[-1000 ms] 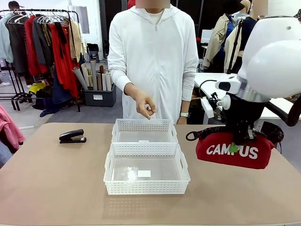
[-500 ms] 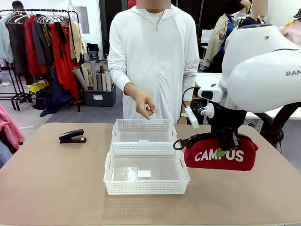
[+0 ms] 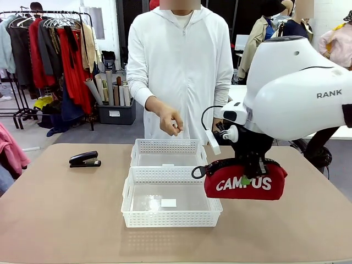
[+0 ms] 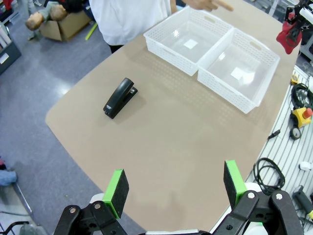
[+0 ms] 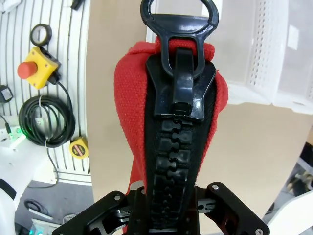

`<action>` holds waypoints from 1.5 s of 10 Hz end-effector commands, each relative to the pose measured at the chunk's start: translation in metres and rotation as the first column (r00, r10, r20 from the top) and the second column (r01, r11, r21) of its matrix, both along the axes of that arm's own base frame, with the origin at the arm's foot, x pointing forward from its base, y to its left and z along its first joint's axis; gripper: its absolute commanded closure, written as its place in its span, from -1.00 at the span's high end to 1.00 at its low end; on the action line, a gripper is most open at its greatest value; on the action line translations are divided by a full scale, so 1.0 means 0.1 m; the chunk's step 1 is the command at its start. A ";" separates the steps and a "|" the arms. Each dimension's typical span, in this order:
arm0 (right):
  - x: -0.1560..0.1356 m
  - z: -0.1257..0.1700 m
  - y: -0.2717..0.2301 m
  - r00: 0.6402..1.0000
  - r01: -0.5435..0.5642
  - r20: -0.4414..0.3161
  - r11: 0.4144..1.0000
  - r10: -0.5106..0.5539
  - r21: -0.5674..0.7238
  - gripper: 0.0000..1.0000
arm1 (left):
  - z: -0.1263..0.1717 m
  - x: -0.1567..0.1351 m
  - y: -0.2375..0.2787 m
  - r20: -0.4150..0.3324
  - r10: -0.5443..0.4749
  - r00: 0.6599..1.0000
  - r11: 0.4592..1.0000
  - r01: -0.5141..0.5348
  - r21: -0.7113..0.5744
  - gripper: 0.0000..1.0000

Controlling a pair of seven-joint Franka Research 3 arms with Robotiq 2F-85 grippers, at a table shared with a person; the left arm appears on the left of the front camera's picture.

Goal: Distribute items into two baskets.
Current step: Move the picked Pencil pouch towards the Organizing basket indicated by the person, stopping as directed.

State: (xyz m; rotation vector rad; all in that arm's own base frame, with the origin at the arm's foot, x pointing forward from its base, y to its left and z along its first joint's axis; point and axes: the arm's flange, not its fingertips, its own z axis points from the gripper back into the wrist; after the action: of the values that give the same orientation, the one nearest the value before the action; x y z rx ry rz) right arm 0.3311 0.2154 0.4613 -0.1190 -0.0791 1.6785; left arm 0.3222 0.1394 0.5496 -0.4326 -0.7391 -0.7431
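My right gripper (image 3: 246,179) is shut on the red "CAMPUS" pouch (image 3: 245,181) and holds it in the air just right of the near basket (image 3: 171,198). In the right wrist view the pouch (image 5: 126,112) rises between my fingers with its black zip facing the camera, and the gripper (image 5: 168,208) clamps its zipped top edge. A second white basket (image 3: 168,153) stands directly behind the first. The black stapler (image 3: 84,159) lies on the table at the left. Seen from the left wrist, my left gripper (image 4: 172,185) hangs open high above the table, with the stapler (image 4: 120,97) and both baskets (image 4: 213,51) far below.
A person in a white hoodie stands at the far side with a hand (image 3: 169,120) held above the far basket. The table's near edge borders a rack with cables and a yellow box with a red button (image 5: 39,69). Clothes racks stand behind on the left.
My right arm has carried the pouch leftward, from the table's right side to just beside the near basket. The left gripper, stapler and baskets have not moved.
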 end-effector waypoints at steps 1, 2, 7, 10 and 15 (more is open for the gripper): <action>0.04 0.01 0.16 1.000 0.002 0.013 1.000 -0.002 0.024 -1.00 | 0.01 -0.01 0.00 0.010 -0.010 1.000 1.000 0.010 -0.008 1.00; 0.05 0.01 0.21 1.000 -0.006 0.018 1.000 0.006 0.025 -1.00 | 0.01 -0.01 0.00 0.010 -0.010 1.000 1.000 0.010 -0.008 1.00; 0.00 0.11 -0.57 0.999 0.039 0.004 0.999 -0.039 0.030 -1.00 | 0.01 -0.01 0.00 0.010 -0.010 1.000 1.000 0.010 -0.008 1.00; -0.36 0.34 -1.41 0.994 0.097 0.046 0.995 -0.098 0.019 -1.00 | 0.01 -0.01 0.00 0.010 -0.010 1.000 1.000 0.010 -0.008 1.00; -0.33 0.37 -1.44 0.991 0.133 0.026 0.991 -0.134 0.029 -1.00 | 0.01 -0.01 0.00 0.010 -0.010 1.000 1.000 0.010 -0.008 1.00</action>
State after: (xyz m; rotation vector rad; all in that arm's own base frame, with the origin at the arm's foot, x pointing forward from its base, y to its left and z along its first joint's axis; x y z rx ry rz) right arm 0.2960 0.0684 0.4986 -0.1249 -0.1002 1.5449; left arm 0.3225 0.1393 0.5496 -0.4321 -0.7381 -0.7433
